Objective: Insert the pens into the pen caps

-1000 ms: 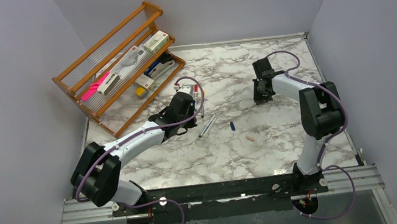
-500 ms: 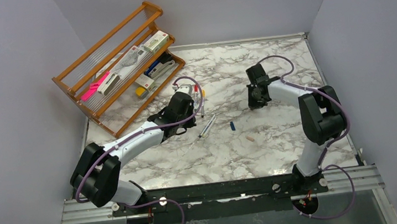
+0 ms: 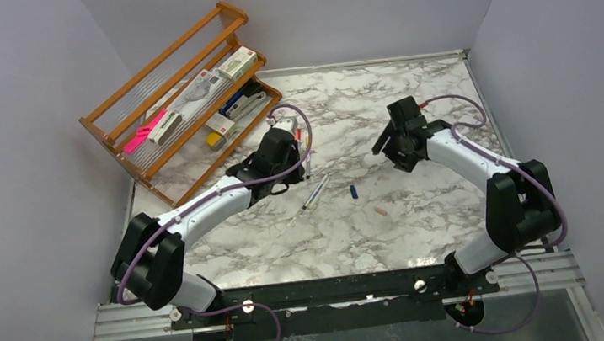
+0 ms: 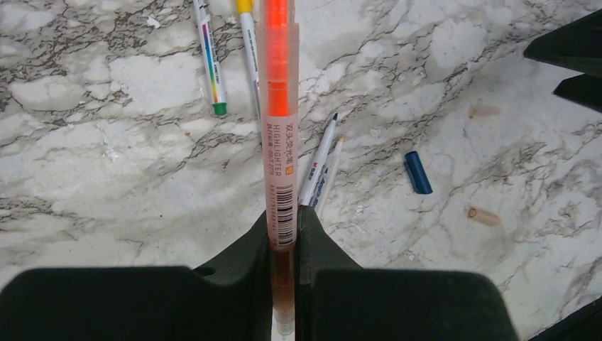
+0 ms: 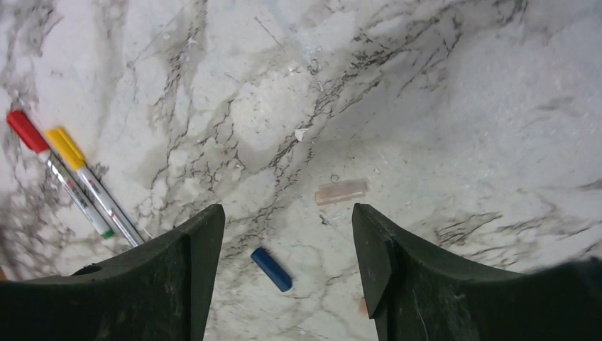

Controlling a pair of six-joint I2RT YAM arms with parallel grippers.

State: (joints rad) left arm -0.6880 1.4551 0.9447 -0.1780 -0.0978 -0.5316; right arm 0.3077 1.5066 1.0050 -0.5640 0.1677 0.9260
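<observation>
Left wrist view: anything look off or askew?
Nothing stands out. The orange pen sits straight in the left gripper, clamped near one end; the dark blue cap and two pale pink caps lie loose, nothing spilled or broken.

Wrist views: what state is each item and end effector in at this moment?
Left end effector: shut on the salmon-orange highlighter pen.
Right end effector: open, empty.
Dark blue plastic cap: loose on the marble table.
Pale pink plastic cap: loose, lying flat.
Red-capped pen and yellow-capped pen: capped, side by side.
Blue-tipped grey-white pen: uncapped, lying flat.
</observation>
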